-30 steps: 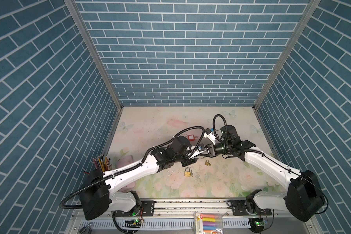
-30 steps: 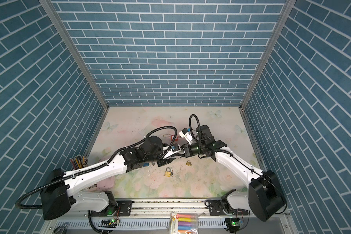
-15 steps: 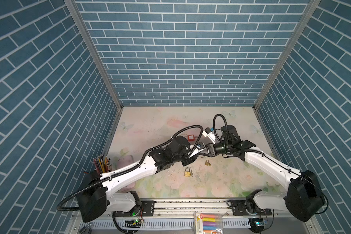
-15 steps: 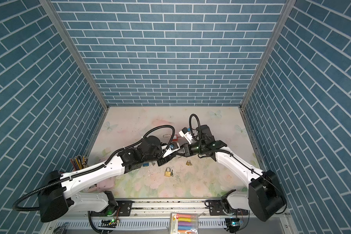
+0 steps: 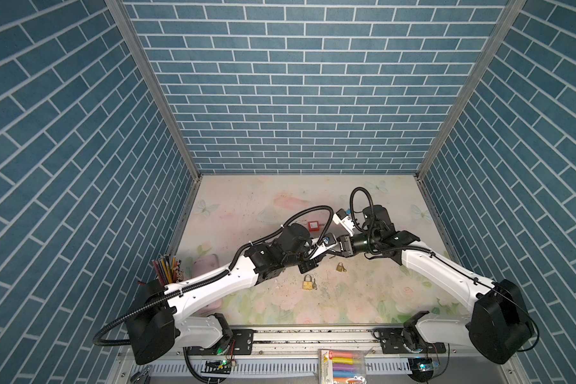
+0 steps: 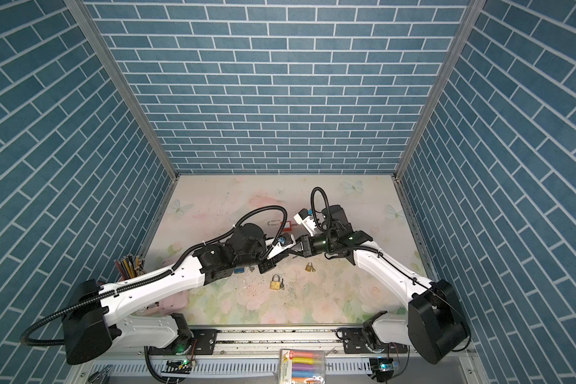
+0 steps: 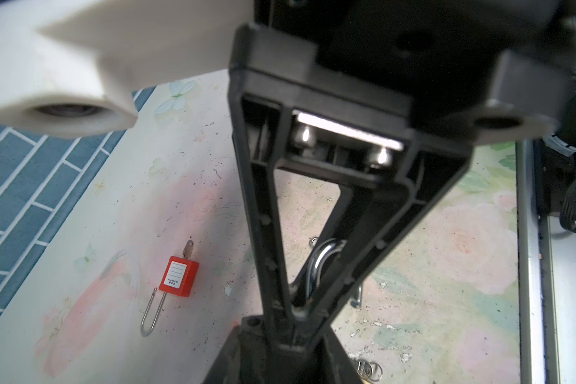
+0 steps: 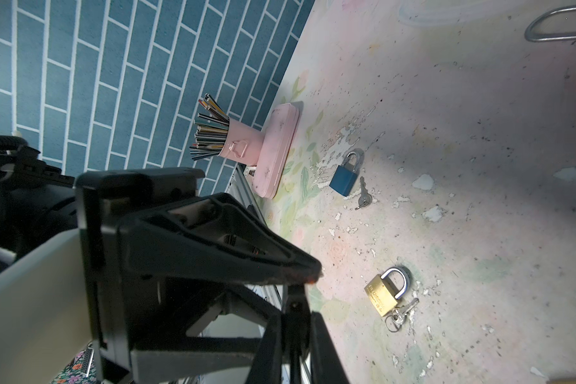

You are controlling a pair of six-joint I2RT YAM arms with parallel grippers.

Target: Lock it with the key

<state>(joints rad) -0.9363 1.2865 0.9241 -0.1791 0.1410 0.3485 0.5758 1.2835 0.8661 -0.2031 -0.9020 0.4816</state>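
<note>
Your left gripper pinches the padlock by its body. The right gripper's hold is unclear. Steady the body and press squarely.

The left gripper is hanging over the floral mat, its black fingers tapering into a tight V. A silver shackle is showing in the gap between them, its ends disappearing where the tips are meeting; whether they are gripping it is unclear. A black block is sitting just past the tips. Well apart, a red padlock is lying flat, a key sticking from one end and a long loop from the other. A key ring is lying near the block. A brick wall is bordering the mat.
</note>
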